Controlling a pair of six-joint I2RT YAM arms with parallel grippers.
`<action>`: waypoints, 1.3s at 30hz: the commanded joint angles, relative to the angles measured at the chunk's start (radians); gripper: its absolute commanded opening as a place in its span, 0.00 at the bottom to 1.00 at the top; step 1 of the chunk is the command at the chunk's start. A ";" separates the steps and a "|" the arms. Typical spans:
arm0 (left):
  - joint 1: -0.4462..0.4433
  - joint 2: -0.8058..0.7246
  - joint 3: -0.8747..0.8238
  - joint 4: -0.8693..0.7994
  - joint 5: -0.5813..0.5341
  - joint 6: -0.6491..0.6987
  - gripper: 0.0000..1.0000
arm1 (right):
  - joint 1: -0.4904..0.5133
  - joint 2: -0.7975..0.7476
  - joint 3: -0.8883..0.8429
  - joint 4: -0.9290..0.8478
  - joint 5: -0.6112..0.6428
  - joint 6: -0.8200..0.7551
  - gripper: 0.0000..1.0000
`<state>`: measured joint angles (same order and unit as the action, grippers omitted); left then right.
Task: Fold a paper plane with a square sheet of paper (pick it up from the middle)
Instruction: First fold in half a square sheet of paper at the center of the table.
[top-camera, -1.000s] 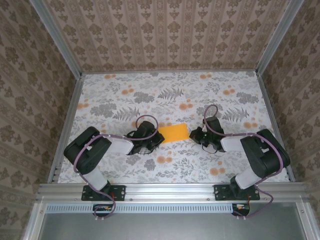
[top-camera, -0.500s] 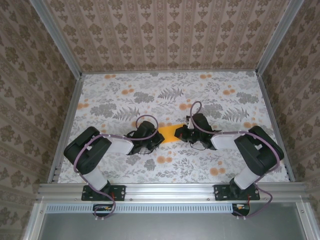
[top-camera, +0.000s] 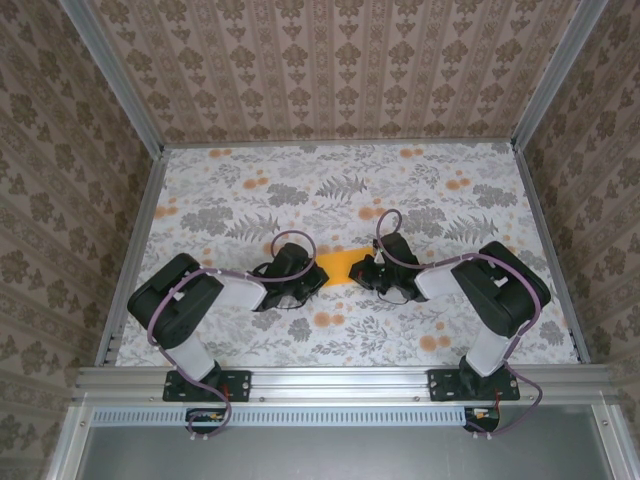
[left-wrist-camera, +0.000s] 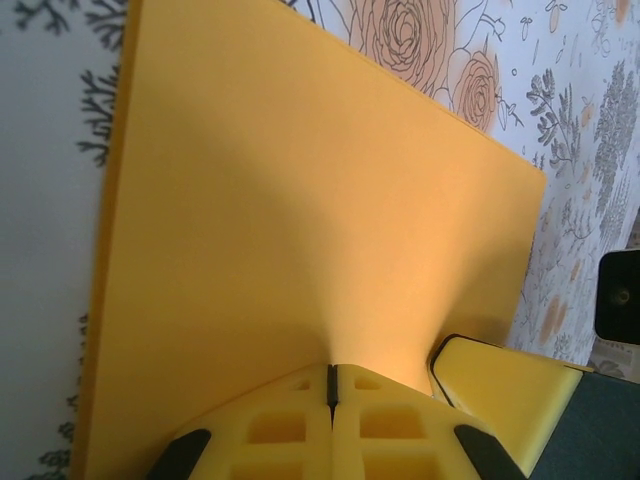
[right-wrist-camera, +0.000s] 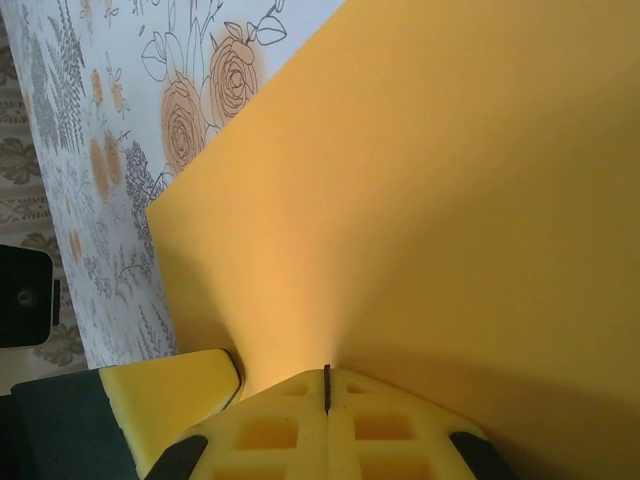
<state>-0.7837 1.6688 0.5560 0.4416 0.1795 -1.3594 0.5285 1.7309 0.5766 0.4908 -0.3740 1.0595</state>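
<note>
- The square sheet of paper (top-camera: 340, 264), orange-yellow, lies on the floral cloth (top-camera: 300, 200) near the middle of the table, directly between the two grippers (from above, both cover part of it).
- In the left wrist view the sheet spreads flat away from the camera. A second thin layer shows along its left edge, and one far corner points right over the printed roses.
- The left gripper (top-camera: 318, 274) reaches in from the left with its yellow fingers (left-wrist-camera: 270, 430) clenched. The tips meet in a thin dark seam low against the paper (whether any paper is caught between them cannot be told).
- The right gripper (top-camera: 360, 270) comes in from the opposite side. Its fingers (right-wrist-camera: 390, 430) are likewise pressed together over the orange surface.
- The two grippers sit near each other, and a small patch of paper shows between them.
- Brown patterned wallpaper (top-camera: 330, 70) lines the enclosure, and an aluminium rail (top-camera: 330, 380) carries both arm bases at the near edge.
</note>
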 joint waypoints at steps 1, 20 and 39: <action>0.021 0.022 -0.085 -0.189 -0.103 -0.027 0.00 | -0.012 0.033 -0.050 -0.065 0.082 0.009 0.02; 0.028 -0.179 -0.222 -0.250 -0.243 -0.077 0.03 | -0.013 0.017 -0.036 -0.170 0.158 -0.024 0.01; 0.090 -0.237 -0.092 -0.313 -0.102 0.224 0.07 | 0.063 -0.062 0.189 -0.243 0.064 -0.096 0.03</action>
<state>-0.7048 1.4254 0.4427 0.2134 0.0433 -1.2335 0.5846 1.6611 0.7303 0.2836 -0.3138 0.9714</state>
